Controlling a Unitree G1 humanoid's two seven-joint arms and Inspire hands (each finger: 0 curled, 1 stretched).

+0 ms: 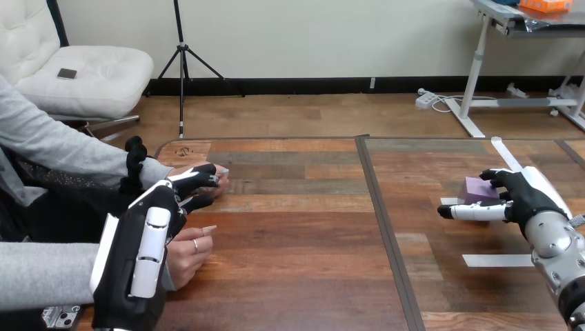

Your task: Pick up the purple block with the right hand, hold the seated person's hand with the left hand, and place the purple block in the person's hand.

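The purple block [478,189] is at the table's right side, between the curled fingers and the outstretched thumb of my right hand [522,198], which is shut on it. I cannot tell whether the block rests on the wood or is just above it. At the left side, my left hand [185,189] is closed on the person's hand at the view's upper left [218,181]. My fingers lie over that hand and my thumb is under it, so only its fingertips show. The person's other hand [187,252] rests beside my left forearm.
White tape strips lie on the table [296,262] around my right hand: one in front [497,260], one small piece to the block's left [448,201] and one slanted behind [506,154]. A dark seam [383,227] runs down the table's middle.
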